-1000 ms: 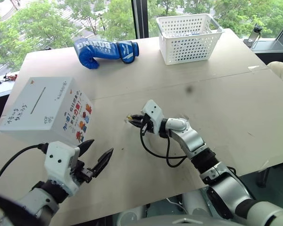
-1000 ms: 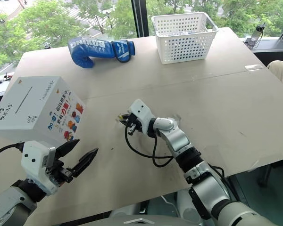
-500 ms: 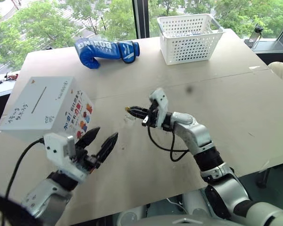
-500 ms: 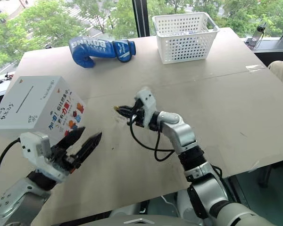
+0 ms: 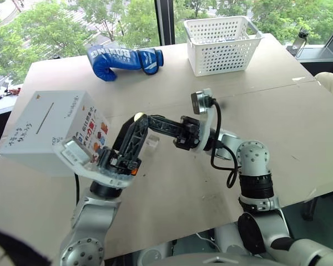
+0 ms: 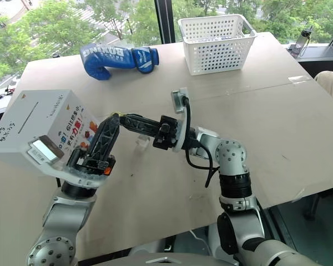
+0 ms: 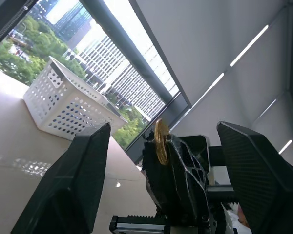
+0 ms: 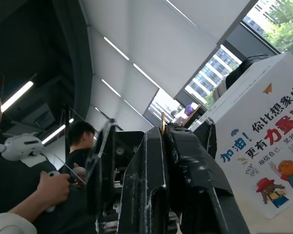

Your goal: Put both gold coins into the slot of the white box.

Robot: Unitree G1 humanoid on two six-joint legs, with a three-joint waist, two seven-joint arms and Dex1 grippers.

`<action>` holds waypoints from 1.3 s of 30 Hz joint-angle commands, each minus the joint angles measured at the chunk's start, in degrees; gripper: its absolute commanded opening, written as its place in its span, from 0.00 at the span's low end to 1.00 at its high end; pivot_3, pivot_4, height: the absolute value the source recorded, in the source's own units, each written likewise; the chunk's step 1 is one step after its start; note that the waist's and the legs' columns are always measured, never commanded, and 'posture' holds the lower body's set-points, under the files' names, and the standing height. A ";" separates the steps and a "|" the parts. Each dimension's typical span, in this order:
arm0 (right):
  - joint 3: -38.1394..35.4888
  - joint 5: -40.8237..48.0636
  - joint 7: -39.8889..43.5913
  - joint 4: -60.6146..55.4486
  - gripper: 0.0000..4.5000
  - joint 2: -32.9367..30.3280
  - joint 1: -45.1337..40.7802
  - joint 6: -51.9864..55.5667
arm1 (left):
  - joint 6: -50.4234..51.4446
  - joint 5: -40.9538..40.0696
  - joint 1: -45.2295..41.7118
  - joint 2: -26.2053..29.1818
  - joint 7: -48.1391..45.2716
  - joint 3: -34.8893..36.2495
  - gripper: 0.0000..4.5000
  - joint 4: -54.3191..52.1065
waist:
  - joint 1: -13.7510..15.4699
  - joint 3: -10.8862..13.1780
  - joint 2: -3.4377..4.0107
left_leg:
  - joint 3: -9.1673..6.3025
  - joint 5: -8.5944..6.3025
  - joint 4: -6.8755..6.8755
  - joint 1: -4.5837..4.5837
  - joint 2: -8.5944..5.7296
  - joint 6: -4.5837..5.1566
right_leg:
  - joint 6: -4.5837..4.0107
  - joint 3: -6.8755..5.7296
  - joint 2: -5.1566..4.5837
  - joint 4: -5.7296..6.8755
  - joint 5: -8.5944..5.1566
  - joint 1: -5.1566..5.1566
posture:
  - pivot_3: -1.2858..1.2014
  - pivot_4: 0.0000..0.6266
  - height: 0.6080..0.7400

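A gold coin (image 7: 160, 142) was held on edge at the tips of the right gripper (image 5: 140, 117), whose fingers were pressed together on it above the table (image 5: 277, 116). The left gripper (image 7: 162, 146) was raised with its fingers apart on either side of the coin, touching neither it nor the right fingers as far as could be told. The white box (image 5: 41, 127) stood just beside the left gripper, slot on top. A blue boxing glove (image 5: 122, 59) and a white basket (image 5: 222, 44) lay at the far edge.
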 commanded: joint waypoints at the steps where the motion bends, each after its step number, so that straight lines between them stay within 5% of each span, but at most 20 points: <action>1: 0.23 3.42 -0.96 -2.69 0.00 0.84 -1.54 0.23 | -1.69 -1.92 -0.86 0.67 -0.59 -1.37 0.34 -1.15 | 0.05 0.00 0.00 | 0.00 0.00 0.00 0.00 0.00 0.00 | 0.00 0.00 0.00 0.00 0.00 0.00 | 0.52 0.24 0.85; 4: 0.44 4.65 -1.62 -2.96 0.00 0.42 -1.29 0.56 | -2.61 -2.84 -1.34 1.06 -0.50 -1.75 0.07 -1.55 | 0.05 0.00 0.00 | 0.02 0.00 0.01 0.00 0.00 0.00 | 0.00 0.01 -0.01 -0.01 0.00 0.00 | 0.52 0.24 0.85; 17: 1.12 7.61 -2.78 -2.92 0.00 -0.91 -0.91 0.91 | -4.76 -11.09 -0.50 1.66 -0.32 -2.32 0.06 -2.50 | 0.03 0.00 0.00 | 0.00 0.00 0.01 0.00 0.00 0.00 | 0.00 0.00 0.00 -0.01 0.00 0.00 | 0.52 0.24 0.85; 39: 2.33 8.78 -3.87 -2.81 0.00 -1.29 -0.86 -0.32 | -6.86 -12.85 -0.08 4.13 0.90 -5.15 0.03 -3.41 | 0.04 0.00 0.00 | 0.00 0.00 0.01 -0.01 -0.01 0.01 | 0.00 0.00 0.01 -0.03 0.00 0.01 | 0.52 0.24 0.85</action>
